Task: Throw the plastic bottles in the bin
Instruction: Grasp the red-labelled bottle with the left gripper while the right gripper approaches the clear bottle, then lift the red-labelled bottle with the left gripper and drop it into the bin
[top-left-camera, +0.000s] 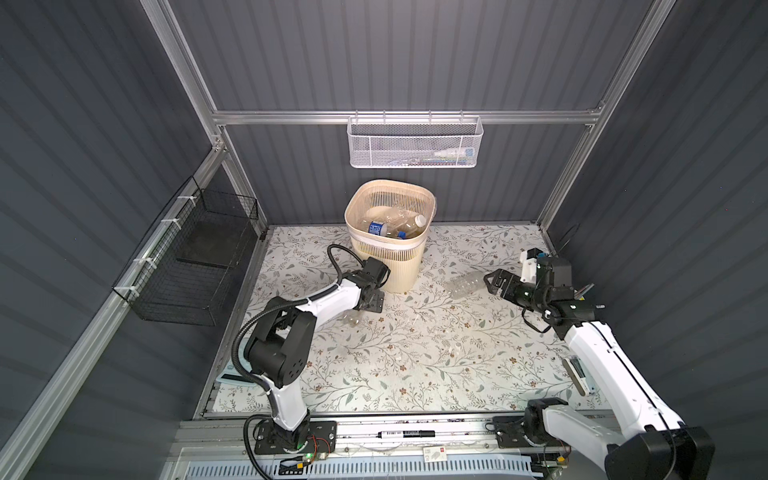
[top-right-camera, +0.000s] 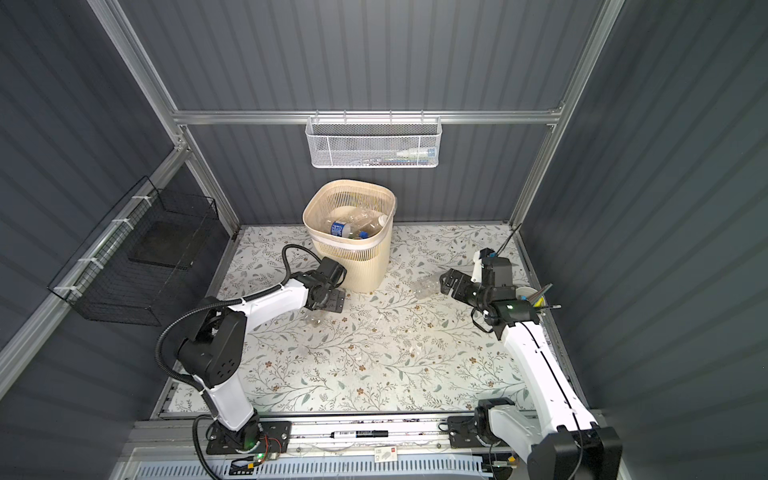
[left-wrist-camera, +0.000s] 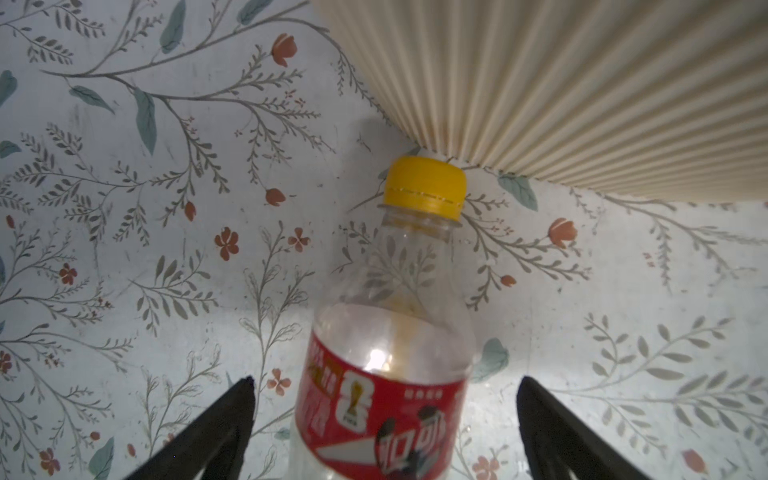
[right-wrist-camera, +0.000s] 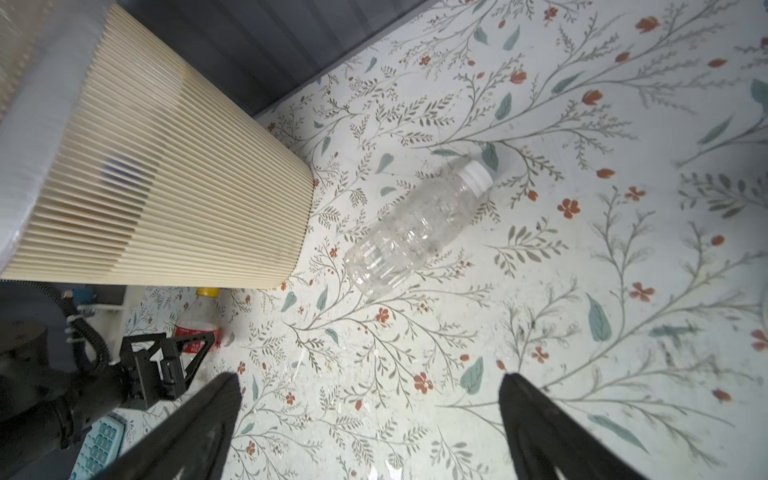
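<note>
Jaws wide, left gripper straddles the red-label bottle, ungripped, lying by the bin's foot near the worktop's middle. Right gripper, open and empty, faces the clear bottle between bin and right edge. Both seem empty: light, thin-walled, slick; pinch mid-body.

A floral tabletop is enclosed by dark grey ribbed walls — a white mesh basket and a black wire basket are hung on aluminium rails.
</note>
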